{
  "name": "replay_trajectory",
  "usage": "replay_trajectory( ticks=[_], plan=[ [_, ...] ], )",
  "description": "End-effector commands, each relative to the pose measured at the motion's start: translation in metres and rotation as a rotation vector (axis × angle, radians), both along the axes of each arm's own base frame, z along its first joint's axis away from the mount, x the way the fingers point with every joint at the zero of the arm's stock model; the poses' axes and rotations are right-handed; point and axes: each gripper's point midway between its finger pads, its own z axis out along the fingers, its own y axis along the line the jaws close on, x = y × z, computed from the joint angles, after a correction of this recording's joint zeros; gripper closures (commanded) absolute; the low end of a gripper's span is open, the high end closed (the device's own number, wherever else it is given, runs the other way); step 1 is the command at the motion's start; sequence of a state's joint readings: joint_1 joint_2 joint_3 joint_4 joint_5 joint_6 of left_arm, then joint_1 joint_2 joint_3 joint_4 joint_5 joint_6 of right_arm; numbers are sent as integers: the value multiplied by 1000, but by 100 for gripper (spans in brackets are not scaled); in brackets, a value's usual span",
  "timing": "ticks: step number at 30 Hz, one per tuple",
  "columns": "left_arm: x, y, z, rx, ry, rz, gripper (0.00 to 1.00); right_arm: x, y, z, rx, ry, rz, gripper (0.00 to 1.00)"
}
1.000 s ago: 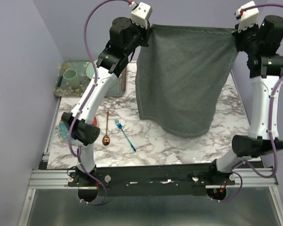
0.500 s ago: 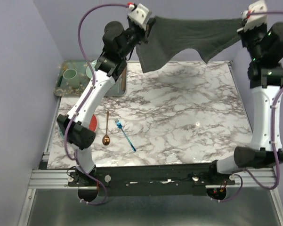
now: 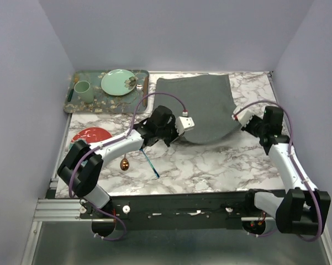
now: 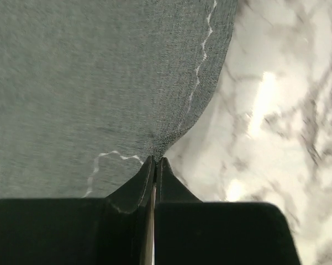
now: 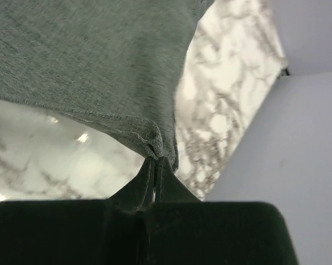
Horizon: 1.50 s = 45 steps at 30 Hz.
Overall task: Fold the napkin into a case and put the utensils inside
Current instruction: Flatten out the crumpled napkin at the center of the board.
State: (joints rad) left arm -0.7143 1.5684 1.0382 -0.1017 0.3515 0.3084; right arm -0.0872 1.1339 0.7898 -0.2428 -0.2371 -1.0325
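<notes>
Two corners of the napkin are pinched as I watch from the overhead camera. The left fingers are clenched on its near left corner, where the pale stitched border runs right up to their tips. The right fingers are clenched on the near right corner, with the hem bunched between them. The dark grey cloth lies spread on the far middle of the marble desk, its far edge close to the back wall and its near edge sagging in a curve between the two arms. It is a single open sheet, not yet folded into a case. The blue fork lies on the desk at the near left, just beside the left forearm, and the copper spoon sits near it with its handle hidden under that arm; both are well apart from the cloth. At the far left corner I see a patterned tray carrying a green plate and a cup, and a red plate rests on the desk in front of it.
</notes>
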Motion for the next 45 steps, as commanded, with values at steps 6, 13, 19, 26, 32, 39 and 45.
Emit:
replay_trajectory(
  ticks=[6,13,19,26,32,39,45],
  plan=[
    [-33,72,61,-18,50,23,12,-107,28,-42,36,351,187,0],
    [-37,84,41,73,158,-4,14,-86,46,-35,294,563,73,7],
    [-37,55,-6,144,286,-5,22,-45,43,-55,437,741,-140,34],
    [-50,26,-54,243,397,-31,21,-16,49,-83,546,830,-259,41],
    [-58,32,-93,354,473,2,21,-7,31,-123,485,865,-377,44],
    [-81,34,-90,368,467,-92,27,-14,17,-156,424,925,-479,46],
    [-102,47,-72,363,417,-214,43,-17,10,-159,394,930,-521,46]
  ],
)
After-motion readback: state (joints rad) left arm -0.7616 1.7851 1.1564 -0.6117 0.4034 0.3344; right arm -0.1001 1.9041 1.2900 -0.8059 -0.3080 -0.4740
